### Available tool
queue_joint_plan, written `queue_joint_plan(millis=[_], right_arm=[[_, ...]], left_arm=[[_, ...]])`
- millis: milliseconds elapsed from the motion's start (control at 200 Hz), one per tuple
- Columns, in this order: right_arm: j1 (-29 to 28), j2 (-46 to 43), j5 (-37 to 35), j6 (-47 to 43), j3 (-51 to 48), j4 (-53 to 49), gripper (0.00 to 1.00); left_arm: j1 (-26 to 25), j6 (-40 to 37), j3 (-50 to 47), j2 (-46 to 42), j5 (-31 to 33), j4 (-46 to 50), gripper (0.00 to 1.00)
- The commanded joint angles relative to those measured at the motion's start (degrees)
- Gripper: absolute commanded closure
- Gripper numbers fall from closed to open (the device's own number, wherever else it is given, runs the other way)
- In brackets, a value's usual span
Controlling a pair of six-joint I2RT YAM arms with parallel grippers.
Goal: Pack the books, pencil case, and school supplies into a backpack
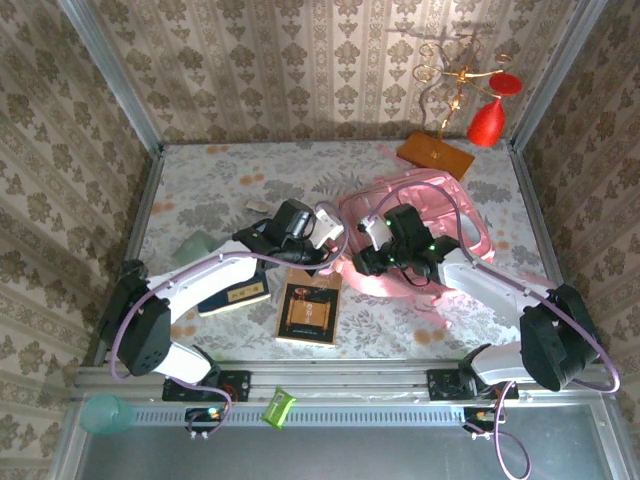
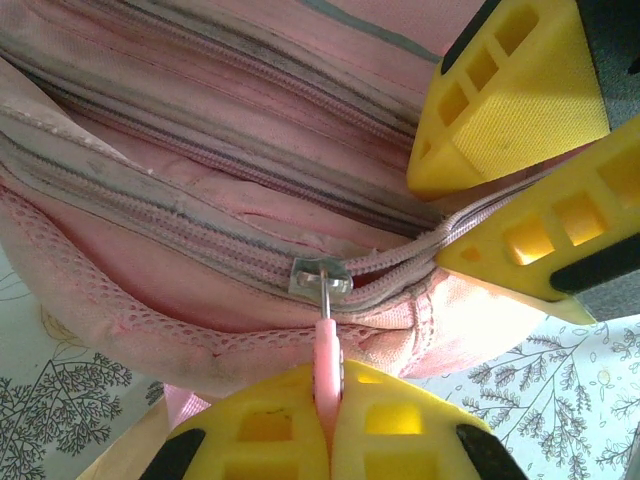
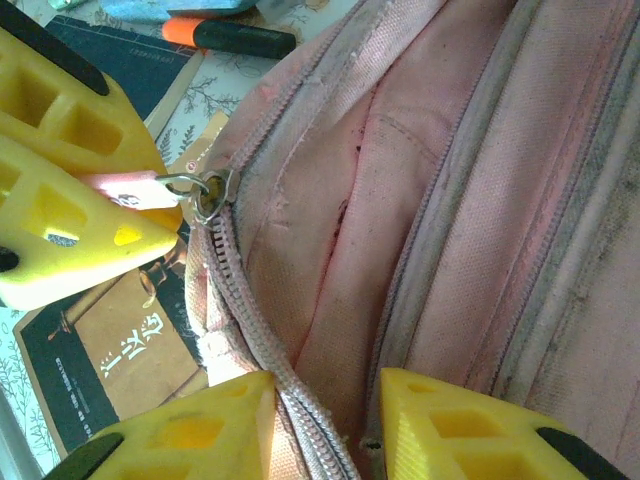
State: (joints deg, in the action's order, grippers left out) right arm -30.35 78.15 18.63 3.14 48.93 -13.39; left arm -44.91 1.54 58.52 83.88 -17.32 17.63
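Left pincer point(image 2: 328, 388) clenched on zip pull point(image 2: 325, 345) of backpack point(image 2: 200, 240) — right pincer point(image 3: 328, 392) straddles its zipper point(image 3: 238, 275), grip unclear.

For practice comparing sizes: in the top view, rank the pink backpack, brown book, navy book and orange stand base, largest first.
1. pink backpack
2. brown book
3. orange stand base, though it lies farther from the camera, so 2 and 3 are unsure
Unranked: navy book, partly hidden under the left arm.
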Motion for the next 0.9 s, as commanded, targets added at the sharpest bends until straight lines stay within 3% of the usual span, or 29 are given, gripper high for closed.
queue_joint_plan(millis=[0, 295, 525, 670, 895], right_arm=[[-0.33, 0.95, -2.75, -0.92, 1.28, 1.37, 0.67], [-1.89, 3.47, -9.24, -3.76, 3.38, 1.28, 0.64], [-2.42, 4.46, -10.60, -4.98, 4.82, 0.91, 0.76], [-2.43, 3.76, -10.23, -5.80, 5.25, -0.26, 0.76], [-2.22, -0.79, -15.54, -2.17, 4.04, -6.57, 0.70]], left_arm=[[-0.06, -0.13, 1.29, -2.05, -1.66, -1.29, 1.00], [-0.78, -1.18, 1.85, -1.27, -1.59, -0.32, 1.00], [-1.13, -1.54, 1.69, -1.14, -1.71, -0.15, 1.00], [-1.49, -1.89, 1.76, -0.82, -0.85, 0.21, 1.00], [-1.49, -1.36, 1.51, -1.27, 1.67, 0.29, 1.00]])
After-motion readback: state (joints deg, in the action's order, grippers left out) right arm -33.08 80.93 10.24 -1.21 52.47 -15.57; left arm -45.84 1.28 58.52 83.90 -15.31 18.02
